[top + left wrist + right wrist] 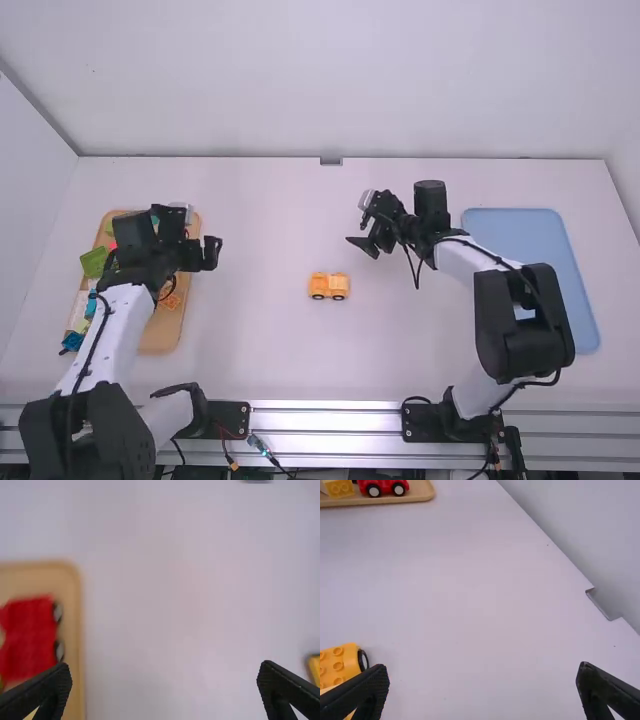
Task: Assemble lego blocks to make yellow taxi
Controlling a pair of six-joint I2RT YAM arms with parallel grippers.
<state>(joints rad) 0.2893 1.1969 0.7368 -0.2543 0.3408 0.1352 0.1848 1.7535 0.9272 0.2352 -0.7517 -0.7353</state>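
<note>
Presently, the right gripper (360, 222) hangs above the white table (260, 350) with its two fingers spread wide apart, nothing between them. Near it, a little to its left and closer to the arm bases, sits the yellow lego vehicle (328, 286), touching neither gripper; the right wrist view shows studs on its top and a black-rimmed wheel (363, 660) at one end. The vehicle lies between the two grippers, nearer the right one. The left gripper (196, 238), well apart to the left of both, also has its fingers wide apart and empty, and it is by the right-hand side of the wooden tray (160, 335). On that tray, to the left of the left gripper, are a green block (94, 261) and a blue piece (72, 341), the latter at the tray's outer edge. The tray also bears a red toy car (382, 486) on wheels, with a studded yellow block (340, 487) beside it. Farther out, to the right of the right gripper, lies a blue tray (530, 222), partly behind the right arm.
</note>
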